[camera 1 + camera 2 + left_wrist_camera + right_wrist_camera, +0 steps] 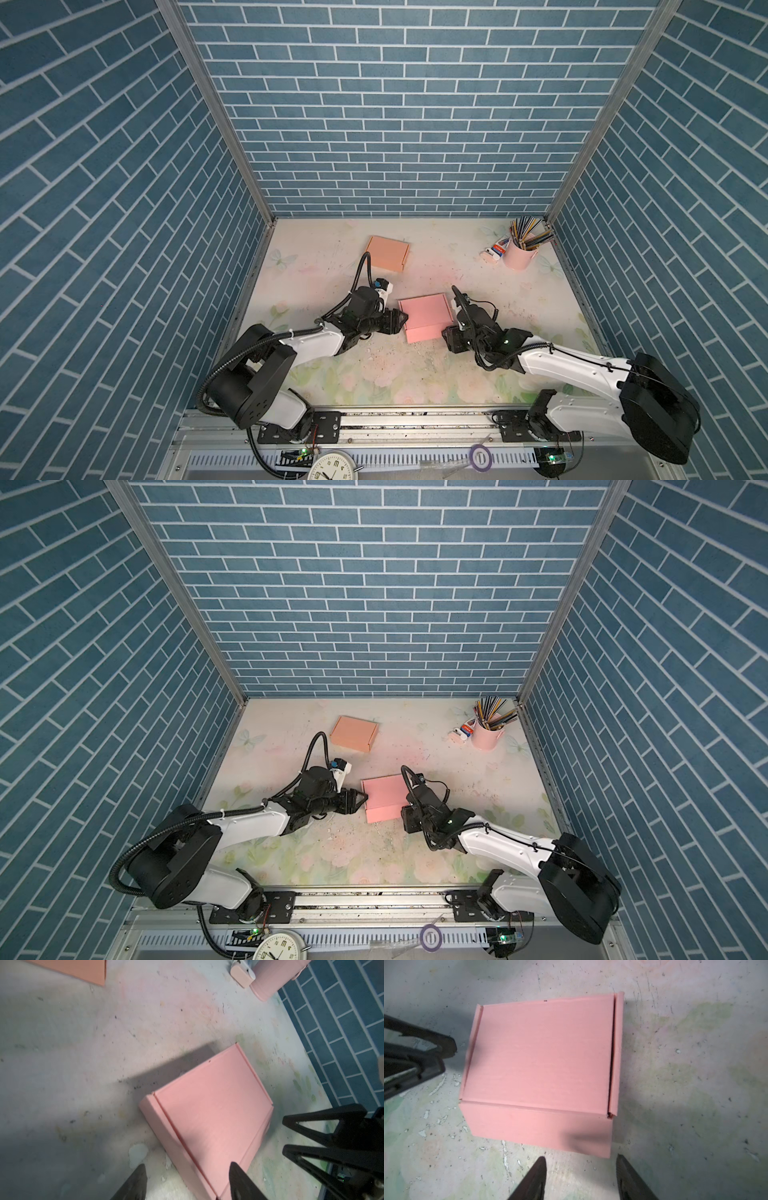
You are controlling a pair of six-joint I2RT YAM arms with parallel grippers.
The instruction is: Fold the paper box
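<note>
even overhead light, soft shadows, wide-angle bending at edges, wrist views slightly blurred.

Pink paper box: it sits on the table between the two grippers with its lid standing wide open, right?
Not quite. The pink paper box does sit on the table between the left gripper and the right gripper, but its lid is folded down flat, not standing open. The right wrist view shows this.
</note>
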